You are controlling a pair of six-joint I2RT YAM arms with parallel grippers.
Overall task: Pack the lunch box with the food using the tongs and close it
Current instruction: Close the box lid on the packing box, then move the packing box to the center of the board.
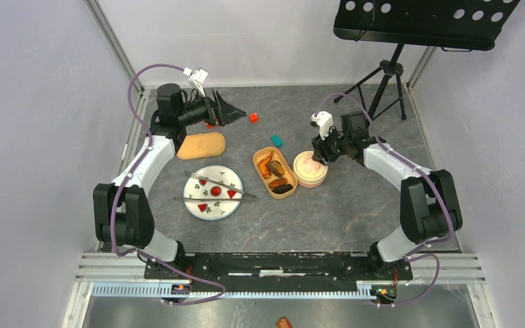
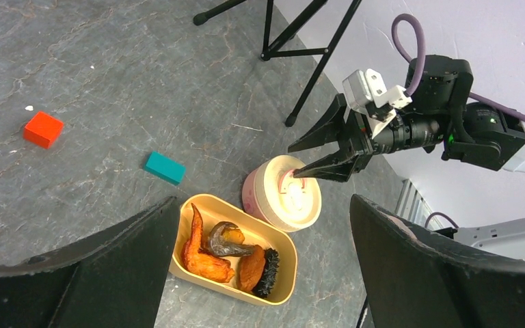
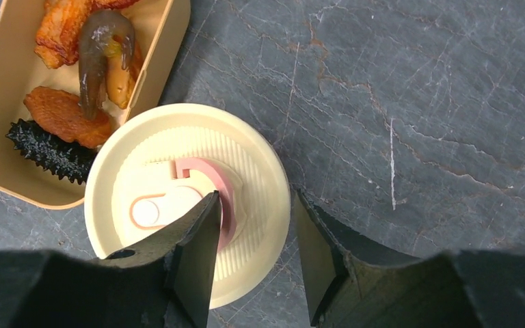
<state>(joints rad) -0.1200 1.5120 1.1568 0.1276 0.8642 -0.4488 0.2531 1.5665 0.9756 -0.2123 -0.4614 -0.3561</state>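
jaws of your right gripper (image 3: 254, 205) stand half open over the round cream tub (image 3: 246, 147), one finger touching its ribbed lid beside the curved pink tab (image 3: 212, 174). your left gripper (image 1: 234, 111) gapes wide, holding nothing. slim metal tongs (image 1: 219, 184) lie across the plate (image 1: 195, 209). fried chunks (image 3: 61, 113) and a spiky dark piece (image 3: 44, 149) fill the oval tan lunch box (image 3: 3, 102).

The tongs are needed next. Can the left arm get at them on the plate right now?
Probably yes: the left pincer is open and empty, and the tongs lie uncovered across the plate on that arm's side.
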